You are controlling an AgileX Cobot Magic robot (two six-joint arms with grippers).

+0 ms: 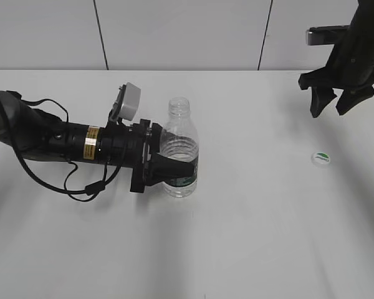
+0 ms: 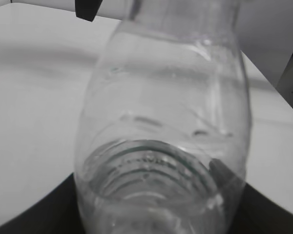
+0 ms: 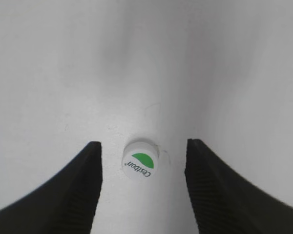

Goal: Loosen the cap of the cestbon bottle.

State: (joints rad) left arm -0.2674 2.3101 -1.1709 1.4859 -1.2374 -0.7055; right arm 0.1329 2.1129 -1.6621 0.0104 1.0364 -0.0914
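Note:
The cestbon bottle [image 1: 181, 149] stands upright and uncapped near the table's middle, clear with a dark green label low down. My left gripper [image 1: 174, 169] is opening around its lower body from the left. The bottle fills the left wrist view [image 2: 166, 122]. The white cap [image 1: 321, 159] with its green mark lies flat on the table at the right, apart from the bottle. My right gripper [image 1: 330, 103] is open and raised above and behind the cap. In the right wrist view the cap [image 3: 140, 160] lies on the table below, between the spread fingers [image 3: 142, 161].
The white table [image 1: 249, 237] extends on all sides. A white panelled wall [image 1: 174, 31] runs behind the table's back edge. The left arm with its cables [image 1: 50, 143] lies low across the left part of the table.

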